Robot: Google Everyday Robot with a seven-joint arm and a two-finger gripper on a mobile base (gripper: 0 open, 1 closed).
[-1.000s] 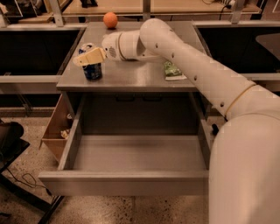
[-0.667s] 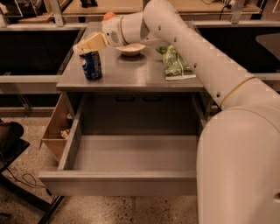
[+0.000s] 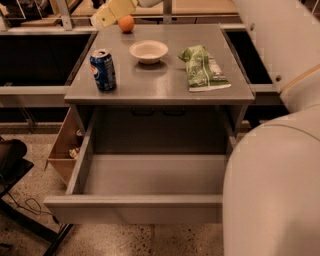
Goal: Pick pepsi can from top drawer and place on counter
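The gripper (image 3: 111, 11) has lifted away to the counter's (image 3: 160, 82) eleven o'clock, fingers apart and empty; the can (image 3: 103, 70) stands released at nine o'clock; the drawer (image 3: 150, 175) holds nothing; the placing looks finished.

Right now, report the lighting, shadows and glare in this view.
Camera view: dim, warm orange cast throughout. The counter is evenly lit except for a soft patch of glare near its front middle. Faint soft shadows lie under the can and the bowl. The openings beside the counter are darkest. The end effector sits at the top edge, just left of the orange, partly cropped.
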